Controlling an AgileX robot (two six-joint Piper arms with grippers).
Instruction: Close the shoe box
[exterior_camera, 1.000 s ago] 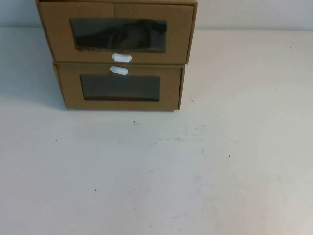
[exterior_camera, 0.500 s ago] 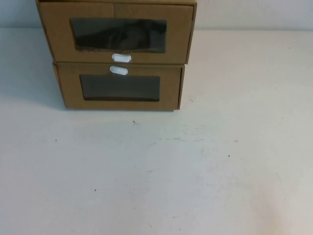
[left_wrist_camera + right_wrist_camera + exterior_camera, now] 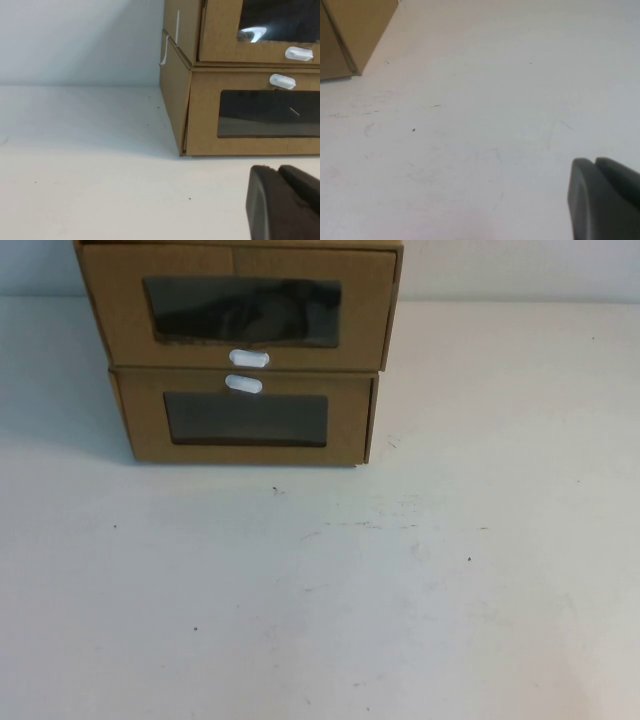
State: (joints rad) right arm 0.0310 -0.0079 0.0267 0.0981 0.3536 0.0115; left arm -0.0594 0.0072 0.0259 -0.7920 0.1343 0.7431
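Upper left of the high view: the shoe box (image 3: 370, 310), brown cardboard, stacked squarely on a matching cardboard box (image 3: 345, 420) on the white table (image 3: 400, 590). Across the shoe box front, a dark clear window (image 3: 242, 310) with something dark and indistinct behind it; just below that window, the white pull tab (image 3: 249, 358). Directly under it, nearly touching, the lower box's own white tab (image 3: 243, 384), above a second dark window (image 3: 246, 420). Hard to tell from these views how far out the shoe box drawer stands. On the stack's side wall in the left wrist view, a thin white strip (image 3: 164, 50). In that same view, the left gripper (image 3: 280, 175), dark, low over the table in front of the stack, beneath the level of the shoe box and apart from both boxes, touching nothing; cannot tell how it is set. In the right wrist view, the right gripper (image 3: 595, 162), likewise dark, over bare scuffed tabletop, well apart from the stack, with only a corner of the lower box (image 3: 355, 30) in sight and the shoe box out of frame; cannot tell its setting either. Neither gripper within the high view.
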